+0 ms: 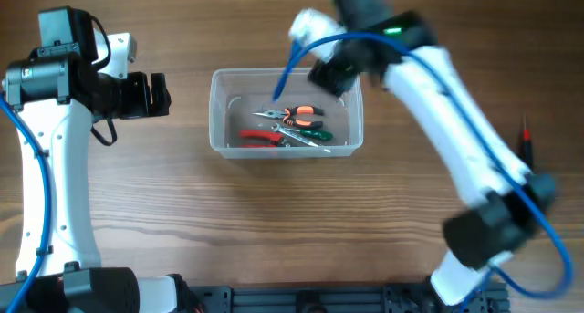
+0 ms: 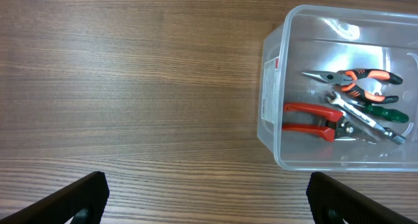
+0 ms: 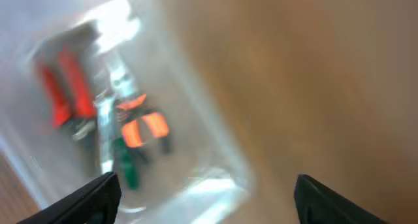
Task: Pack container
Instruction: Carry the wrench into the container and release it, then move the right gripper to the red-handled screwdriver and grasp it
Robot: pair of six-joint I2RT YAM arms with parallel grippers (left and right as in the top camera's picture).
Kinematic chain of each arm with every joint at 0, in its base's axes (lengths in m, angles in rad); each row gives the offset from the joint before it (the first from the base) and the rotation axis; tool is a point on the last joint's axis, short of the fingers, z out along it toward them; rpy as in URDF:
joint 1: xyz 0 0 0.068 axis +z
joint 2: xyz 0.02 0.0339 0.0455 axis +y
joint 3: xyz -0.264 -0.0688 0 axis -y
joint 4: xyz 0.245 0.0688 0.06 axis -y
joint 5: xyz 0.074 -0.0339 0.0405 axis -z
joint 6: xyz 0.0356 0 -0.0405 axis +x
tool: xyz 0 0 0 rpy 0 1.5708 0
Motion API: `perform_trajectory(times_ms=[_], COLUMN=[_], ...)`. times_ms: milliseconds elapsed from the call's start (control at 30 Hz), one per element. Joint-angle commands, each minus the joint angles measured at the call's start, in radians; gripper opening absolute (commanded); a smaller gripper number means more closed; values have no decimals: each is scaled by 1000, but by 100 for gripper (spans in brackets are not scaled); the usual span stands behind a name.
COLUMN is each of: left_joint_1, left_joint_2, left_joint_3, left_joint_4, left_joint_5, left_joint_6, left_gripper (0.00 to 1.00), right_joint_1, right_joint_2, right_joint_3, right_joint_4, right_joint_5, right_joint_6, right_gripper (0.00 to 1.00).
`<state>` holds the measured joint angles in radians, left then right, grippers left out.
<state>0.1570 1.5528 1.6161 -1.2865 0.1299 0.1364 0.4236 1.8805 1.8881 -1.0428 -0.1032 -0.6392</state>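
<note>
The clear plastic container [image 1: 219, 112] stands at the table's middle and holds red-handled pliers [image 1: 258, 136], orange-handled pliers [image 1: 297, 113] and a green-handled tool [image 1: 315, 133]. It also shows in the left wrist view [image 2: 271, 80] and, blurred, in the right wrist view [image 3: 209, 185]. My left gripper [image 1: 160, 95] is open and empty, left of the container [image 2: 208, 204]. My right gripper [image 1: 330, 76] is open and empty above the container's far right corner [image 3: 206, 198].
A dark tool with a red tip [image 1: 526, 140] lies on the wood table at the far right edge. The right arm [image 1: 456, 130] stretches diagonally over the table's right side.
</note>
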Motion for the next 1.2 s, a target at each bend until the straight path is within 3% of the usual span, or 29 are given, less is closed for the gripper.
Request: perform_trajectory(times_ms=[0, 133, 300, 400, 767, 1167], left_joint_1=[-6, -6, -6, -6, -6, -6], left_joint_2=[-6, -6, -6, -6, -6, -6], left_joint_3=[15, 15, 15, 15, 15, 15], left_joint_4=[2, 3, 3, 3, 3, 2], left_joint_5=[19, 19, 19, 19, 19, 19], left_joint_6=[-10, -10, -10, -10, -10, -11], left_gripper=[100, 100, 100, 100, 100, 100], right_joint_1=[-225, -551, -911, -1019, -1061, -1063], right_joint_2=[-156, -175, -116, -58, 134, 164], right_joint_3=[26, 20, -47, -127, -455, -489], right_joint_4=[25, -23, -55, -47, 190, 214], right_joint_5=[111, 133, 133, 122, 13, 74], right_joint_6=[309, 485, 455, 417, 222, 115], right_gripper=[88, 98, 100, 100, 99, 96])
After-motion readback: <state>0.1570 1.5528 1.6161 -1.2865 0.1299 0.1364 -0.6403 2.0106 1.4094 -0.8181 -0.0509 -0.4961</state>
